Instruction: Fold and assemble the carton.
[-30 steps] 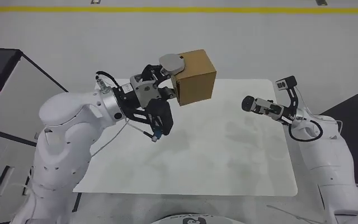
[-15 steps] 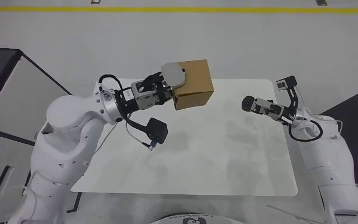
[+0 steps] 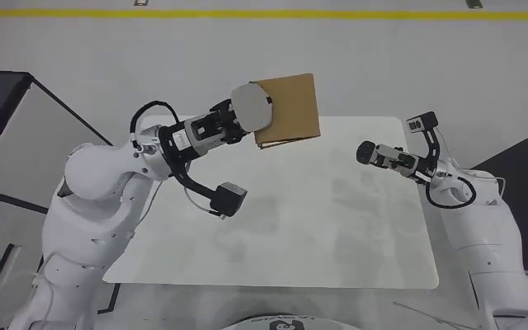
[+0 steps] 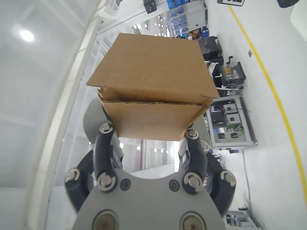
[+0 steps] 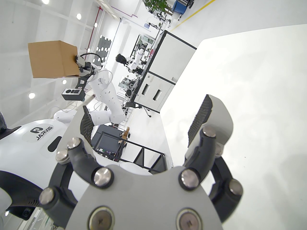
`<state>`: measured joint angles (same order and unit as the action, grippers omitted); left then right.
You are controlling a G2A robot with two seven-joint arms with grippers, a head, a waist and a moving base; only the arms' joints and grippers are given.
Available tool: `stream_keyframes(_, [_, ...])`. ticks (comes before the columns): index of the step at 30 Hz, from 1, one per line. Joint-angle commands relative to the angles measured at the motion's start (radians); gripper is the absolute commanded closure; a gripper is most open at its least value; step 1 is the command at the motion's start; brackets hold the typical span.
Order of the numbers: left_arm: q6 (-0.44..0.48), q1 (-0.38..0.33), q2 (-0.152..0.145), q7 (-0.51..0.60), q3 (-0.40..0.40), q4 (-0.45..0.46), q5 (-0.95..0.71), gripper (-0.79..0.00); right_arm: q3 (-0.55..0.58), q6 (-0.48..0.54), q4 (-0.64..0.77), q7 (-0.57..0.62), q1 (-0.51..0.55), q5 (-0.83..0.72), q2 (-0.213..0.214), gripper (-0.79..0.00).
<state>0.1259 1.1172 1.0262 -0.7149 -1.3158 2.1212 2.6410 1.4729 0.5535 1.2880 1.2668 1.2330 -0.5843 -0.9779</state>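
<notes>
1. Carton (image 3: 289,107) is up in the air over the middle of the far edge of the surface (image 3: 330,223), well off it, with a broad brown face turned upward.
2. Your left end effector (image 4: 148,132) is closed on the carton's left side. One grey pad lies against an outer face, and the other finger is tucked behind the board.
3. Your right end effector (image 5: 146,116) is spread wide and holds nothing. It hovers over the right side of the surface, well apart from the carton.
4. Expect the carton to be light, going by how a one-sided pinch carries it. The corrugated board looks stiff along its panels, but it will likely crease or cave if squeezed mid-face.
5. In the left wrist view one end shows a raw corrugated edge with a gap between two layers, so that closure looks loose and may spring back.
6. Take hold near a folded corner or along an edge, where the board is strongest. The plain faces look smooth and may slip.
7. A black-framed stand (image 3: 16,107) sits just off the left edge of the surface, close to the left arm's elbow, so watch it on any swing. A yellow line (image 3: 247,13) runs along the floor beyond the far edge.
</notes>
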Motion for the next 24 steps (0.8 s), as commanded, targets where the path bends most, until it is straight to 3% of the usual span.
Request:
stream_keyframes(1, [-0.039, -0.002, 0.000, 0.001, 0.004, -0.003, 0.016, 0.000, 0.000, 0.000, 0.000, 0.000, 0.000, 0.000, 0.000, -0.785])
stream_keyframes(10, [-0.072, -0.004, 0.000, -0.005, 0.007, 0.002, 0.027, 0.000, 0.000, 0.000, 0.000, 0.000, 0.000, 0.000, 0.000, -0.785])
stream_keyframes(24, [-0.224, 0.009, -0.006, -0.060, 0.014, 0.010, 0.126, 0.000, 0.000, 0.000, 0.000, 0.000, 0.000, 0.000, 0.000, -0.785])
